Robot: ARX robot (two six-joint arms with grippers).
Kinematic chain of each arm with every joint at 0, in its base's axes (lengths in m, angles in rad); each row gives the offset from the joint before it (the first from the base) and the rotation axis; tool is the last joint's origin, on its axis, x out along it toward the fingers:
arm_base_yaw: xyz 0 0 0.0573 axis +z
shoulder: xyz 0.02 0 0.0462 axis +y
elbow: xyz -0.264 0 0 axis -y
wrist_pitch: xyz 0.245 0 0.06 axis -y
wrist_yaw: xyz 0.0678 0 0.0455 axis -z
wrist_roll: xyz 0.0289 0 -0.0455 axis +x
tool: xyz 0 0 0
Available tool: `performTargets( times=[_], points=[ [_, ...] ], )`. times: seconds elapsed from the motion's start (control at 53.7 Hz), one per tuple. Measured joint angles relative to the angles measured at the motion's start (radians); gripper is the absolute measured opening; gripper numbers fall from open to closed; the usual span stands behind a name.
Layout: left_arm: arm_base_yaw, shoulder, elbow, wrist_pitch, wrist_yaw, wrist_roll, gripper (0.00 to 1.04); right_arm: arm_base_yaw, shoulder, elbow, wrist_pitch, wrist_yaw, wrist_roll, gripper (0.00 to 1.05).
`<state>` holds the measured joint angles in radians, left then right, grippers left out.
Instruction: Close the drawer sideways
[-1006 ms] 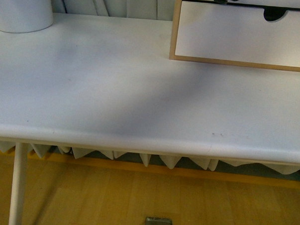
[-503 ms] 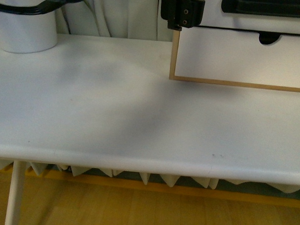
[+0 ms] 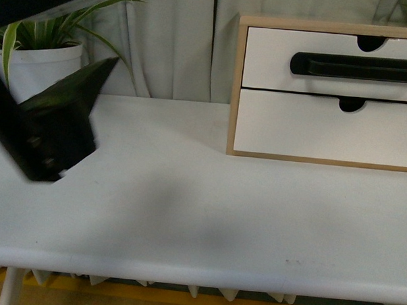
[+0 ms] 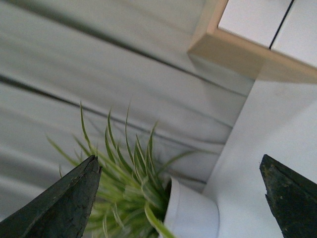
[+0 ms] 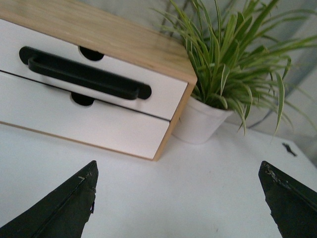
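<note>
- Where it sits flush in the cabinet (image 3: 237, 86), the drawer (image 3: 268, 61) shows a white front and black bar handle (image 3: 359, 68).
- Left gripper (image 4: 179, 162), right gripper (image 5: 178, 166): jaws spread.

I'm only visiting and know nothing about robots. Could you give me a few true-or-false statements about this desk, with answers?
1. The black handle is on the upper drawer. True.
2. The left fingers grip that handle. False: they are spread open, away from the cabinet, holding nothing.
3. Plants stand on both sides of the cabinet. True: a left plant and a right plant.
4. The pots are black. False: both are white.
</note>
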<state>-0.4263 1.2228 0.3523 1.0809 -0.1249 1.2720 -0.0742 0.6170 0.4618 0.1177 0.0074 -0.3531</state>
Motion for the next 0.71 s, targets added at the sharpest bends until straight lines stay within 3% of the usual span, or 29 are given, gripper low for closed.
performTargets(
  times=[0.112,0.242,0.447,0.522,0.652,0.708],
  points=[
    [0.045,-0.089,-0.138,-0.004,-0.037,-0.069,0.98,0.019,-0.130,-0.089,-0.039,0.050,0.087,0.95],
    [0.063,-0.243,-0.221,-0.222,-0.055,-0.196,0.98,0.024,-0.198,-0.125,-0.066,0.066,0.147,0.95],
    [0.063,-0.262,-0.222,-0.237,-0.056,-0.254,0.98,0.024,-0.200,-0.125,-0.066,0.067,0.171,0.95],
    [0.063,-0.302,-0.229,-0.299,-0.188,-0.519,0.84,0.058,-0.224,-0.154,-0.026,0.005,0.257,0.82],
    [0.127,-0.401,-0.261,-0.364,-0.166,-0.958,0.62,0.071,-0.262,-0.215,-0.009,-0.010,0.311,0.63],
    [0.147,-0.435,-0.271,-0.385,-0.146,-1.057,0.55,0.071,-0.277,-0.239,-0.005,-0.008,0.322,0.54]
  ],
)
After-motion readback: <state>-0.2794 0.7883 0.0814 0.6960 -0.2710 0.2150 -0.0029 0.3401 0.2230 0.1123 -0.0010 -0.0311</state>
